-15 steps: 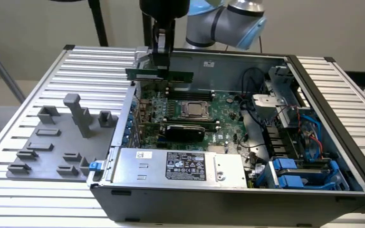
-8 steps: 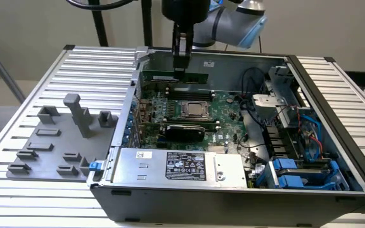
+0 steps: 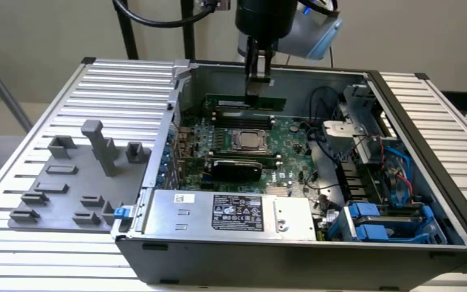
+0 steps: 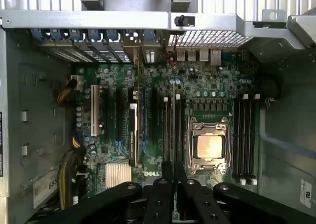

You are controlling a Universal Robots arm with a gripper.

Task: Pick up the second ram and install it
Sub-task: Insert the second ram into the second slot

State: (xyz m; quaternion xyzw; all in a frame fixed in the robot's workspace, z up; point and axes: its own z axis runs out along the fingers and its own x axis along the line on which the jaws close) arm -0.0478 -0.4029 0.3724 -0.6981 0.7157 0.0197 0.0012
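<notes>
The claw [image 3: 255, 90] is pinched shut on the top edge of the second ram [image 3: 245, 102], a thin green board held level over the long black plastic memory slots [image 3: 242, 117] behind the metal-framed CPU socket [image 3: 250, 141]. Good seating needs the stick parallel, pressed evenly; it touches no slot yet.
</notes>
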